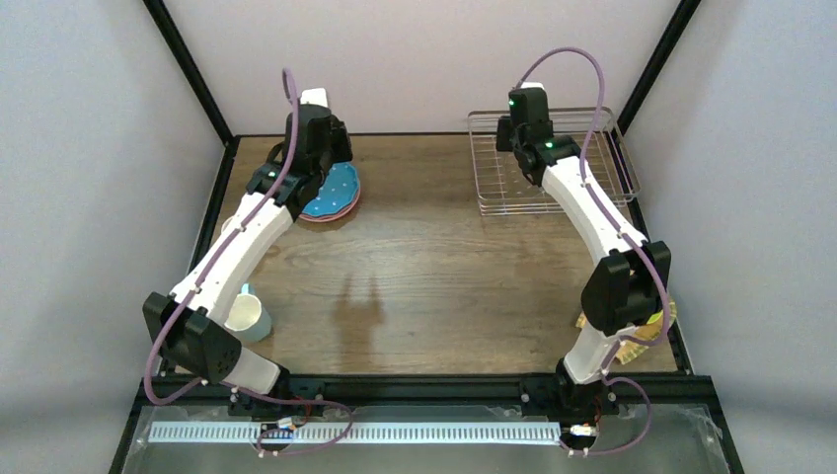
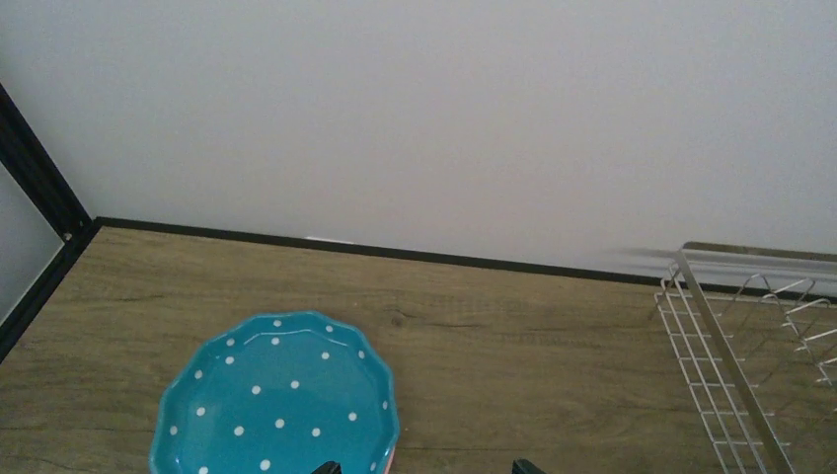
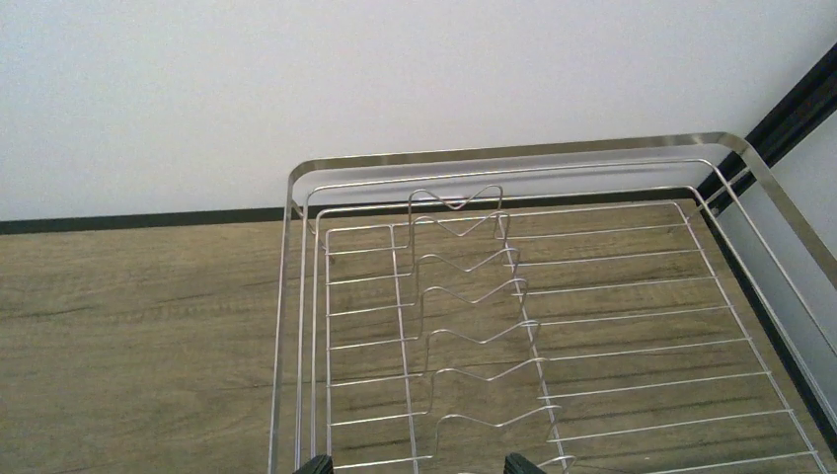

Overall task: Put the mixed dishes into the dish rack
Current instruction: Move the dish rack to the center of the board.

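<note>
Now left hand (image 2: 426, 468) near plate (image 2: 276, 405); right hand (image 3: 419, 464), rack (image 3: 513, 153).

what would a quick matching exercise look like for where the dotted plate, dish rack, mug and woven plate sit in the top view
Things:
1 dotted plate
2 dish rack
3 mug
4 woven plate

Places:
a near right
b far left
c far right
d near left

Pairs: 1-b, 2-c, 3-d, 4-a
</note>
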`<state>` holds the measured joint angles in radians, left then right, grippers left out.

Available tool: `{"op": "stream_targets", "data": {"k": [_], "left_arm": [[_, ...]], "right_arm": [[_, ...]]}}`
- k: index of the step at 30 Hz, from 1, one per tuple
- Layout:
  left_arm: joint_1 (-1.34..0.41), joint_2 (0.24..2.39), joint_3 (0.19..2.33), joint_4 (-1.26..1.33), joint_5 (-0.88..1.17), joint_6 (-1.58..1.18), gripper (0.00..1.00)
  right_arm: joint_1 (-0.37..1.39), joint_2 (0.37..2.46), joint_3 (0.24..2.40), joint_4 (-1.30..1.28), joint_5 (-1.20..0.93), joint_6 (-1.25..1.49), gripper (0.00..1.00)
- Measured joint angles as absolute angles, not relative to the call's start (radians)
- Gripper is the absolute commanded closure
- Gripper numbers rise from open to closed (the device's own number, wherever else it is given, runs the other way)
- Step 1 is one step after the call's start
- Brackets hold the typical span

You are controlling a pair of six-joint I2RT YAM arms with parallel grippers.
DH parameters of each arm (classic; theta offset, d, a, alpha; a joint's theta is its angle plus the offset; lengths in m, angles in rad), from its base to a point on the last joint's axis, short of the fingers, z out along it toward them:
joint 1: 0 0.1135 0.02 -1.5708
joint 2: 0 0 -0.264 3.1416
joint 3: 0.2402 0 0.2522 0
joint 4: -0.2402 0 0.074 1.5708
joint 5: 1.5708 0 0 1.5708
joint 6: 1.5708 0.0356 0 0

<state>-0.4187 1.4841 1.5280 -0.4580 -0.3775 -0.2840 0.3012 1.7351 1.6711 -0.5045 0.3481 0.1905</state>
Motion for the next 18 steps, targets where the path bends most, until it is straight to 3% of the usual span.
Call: {"op": "stream_targets", "data": {"k": [8, 18], "left_arm": [[-0.432, 1.477, 1.496, -0.456, -0.350, -0.295, 0.00], [-0.445, 1.466, 1.435, -0.451, -0.331, -0.341, 0.00]], "right_arm": [[0.308, 1.745, 1.676, -0.506, 0.309, 0.130, 0.01], [0.308, 1.947, 1.869, -0.570, 0.207, 0.104, 0.11]]}}
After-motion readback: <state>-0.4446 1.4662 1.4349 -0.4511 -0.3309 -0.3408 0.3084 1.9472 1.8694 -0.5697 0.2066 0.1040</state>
